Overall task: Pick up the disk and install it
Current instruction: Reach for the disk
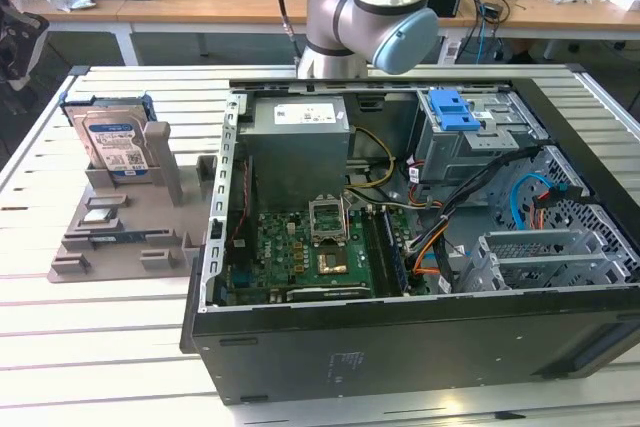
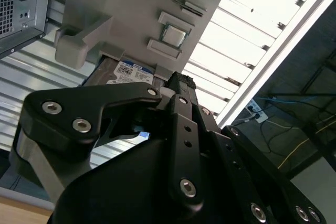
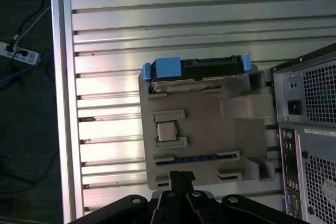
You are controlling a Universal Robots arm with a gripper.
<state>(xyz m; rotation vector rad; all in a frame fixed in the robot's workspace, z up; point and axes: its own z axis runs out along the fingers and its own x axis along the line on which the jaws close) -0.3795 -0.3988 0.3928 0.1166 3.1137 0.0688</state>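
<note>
— Over at the exterior view's left, on the slatted metal surface point(image 1: 100, 347), I see the disk point(image 1: 113, 143). It stands on edge in the far slot of a grey holder point(image 1: 120, 247), its label facing the near side and blue rails framing it.

— Is anything gripping it?

— No. In the first wrist view the gripper point(image 3: 181, 176) hangs over the holder's edge opposite the disk. Its fingertips are drawn together with nothing between them, and I can't make out any contact with the holder. The disk point(image 3: 197, 72) sits well apart from it.

— What lies between them?

— A small square silver chip point(image 3: 167, 132), flat in a recess near the middle of the holder. The second wrist view looks past the black gripper links and catches the disk's label point(image 2: 128, 72) just beyond the fingertips.

— And the computer?

— The open case point(image 1: 400, 347) lies on its side just beside the holder, toward the exterior view's right. I can see the green motherboard point(image 1: 310, 257) inside it, and a blue bracket point(image 1: 450, 107) on top of the drive cage at the far right. The arm point(image 1: 370, 7) rises at the far side, behind the case.
</note>
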